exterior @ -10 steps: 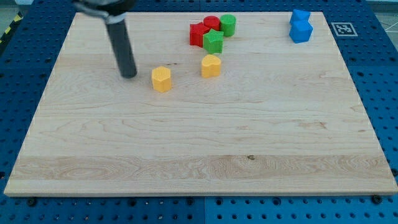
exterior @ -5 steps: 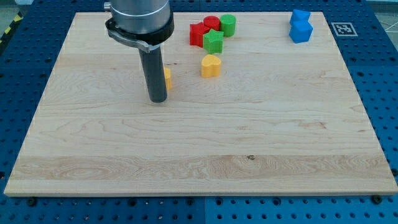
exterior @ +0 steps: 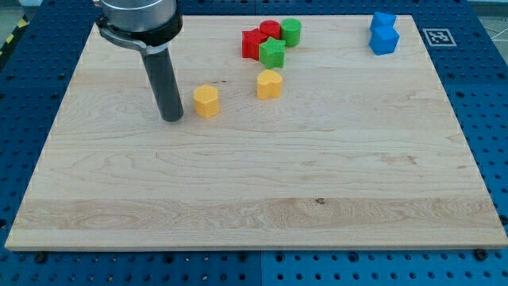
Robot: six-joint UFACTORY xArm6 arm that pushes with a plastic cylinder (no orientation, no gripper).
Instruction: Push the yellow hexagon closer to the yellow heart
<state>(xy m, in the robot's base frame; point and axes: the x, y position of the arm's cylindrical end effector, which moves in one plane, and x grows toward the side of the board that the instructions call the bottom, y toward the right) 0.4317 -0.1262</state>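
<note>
The yellow hexagon (exterior: 206,102) lies on the wooden board, left of centre in the upper half. The yellow heart (exterior: 269,83) lies up and to its right, about a block and a half away. My tip (exterior: 172,117) rests on the board just to the left of the hexagon and slightly below it, with a small gap between them. The dark rod rises from the tip toward the view's top left.
A cluster of red and green blocks (exterior: 271,40) sits above the heart near the board's top edge. Two blue blocks (exterior: 383,34) stand at the top right. The wooden board (exterior: 254,183) ends on a blue perforated table.
My tip swung from the hexagon's left to just in front of it, covering part of it, then moved back left. The hexagon has not visibly moved.
</note>
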